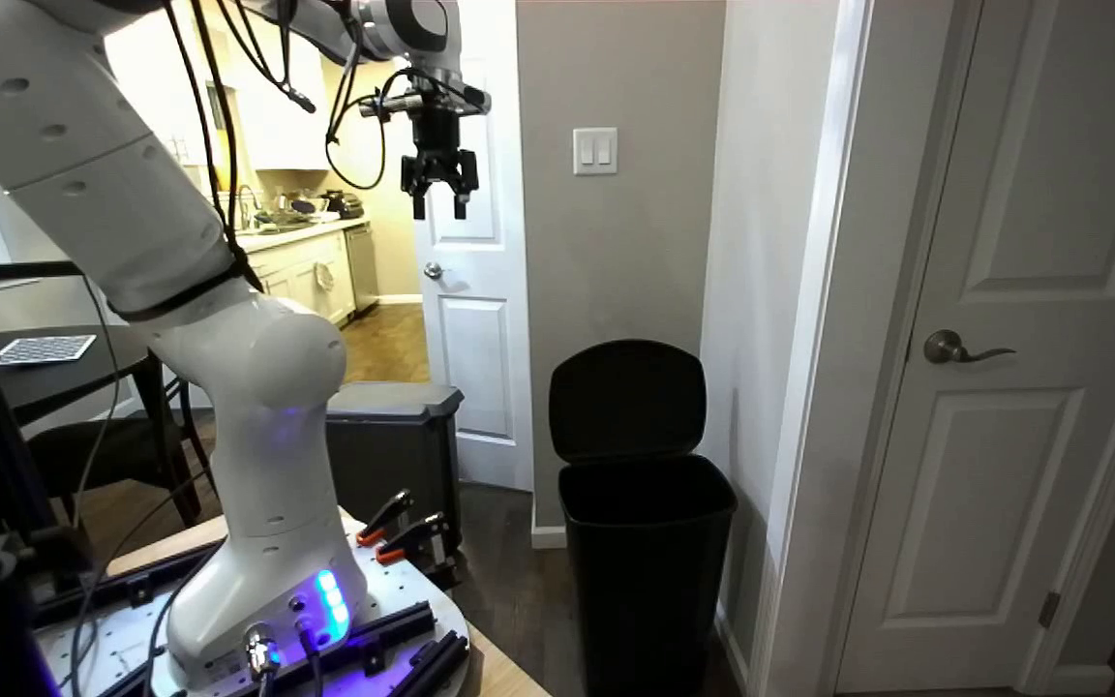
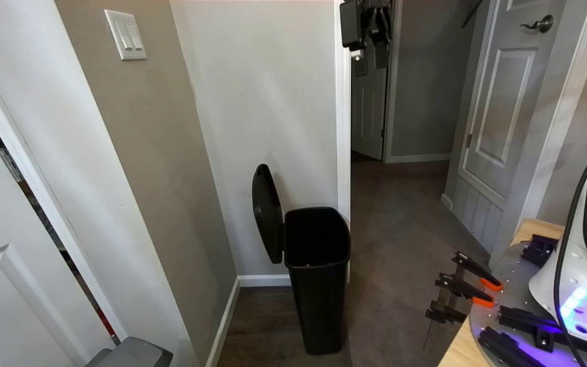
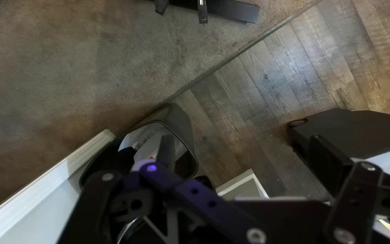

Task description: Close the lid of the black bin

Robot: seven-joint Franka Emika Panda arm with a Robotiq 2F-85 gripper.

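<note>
The black bin [image 1: 649,590] stands upright on the floor in the wall corner and also shows in an exterior view [image 2: 319,311]. Its lid [image 1: 627,400] is open, standing nearly upright and leaning slightly back from the rear edge; it shows edge-on in an exterior view [image 2: 267,214]. In the wrist view the bin [image 3: 180,120] is lower left, its mouth partly covered by a finger; the lid is mostly hidden there. My gripper [image 1: 439,205] is open and empty, pointing down, high above the bin and apart from it. Its spread fingers [image 3: 248,150] fill the lower wrist view.
A grey box-like object [image 1: 393,450] stands on the floor beside the white door [image 1: 475,339]. Walls are close behind and beside the bin. Black clamps with orange tips [image 2: 467,288] stick out from the robot's table [image 2: 459,351]. A door frame edge [image 2: 343,127] stands beside the bin.
</note>
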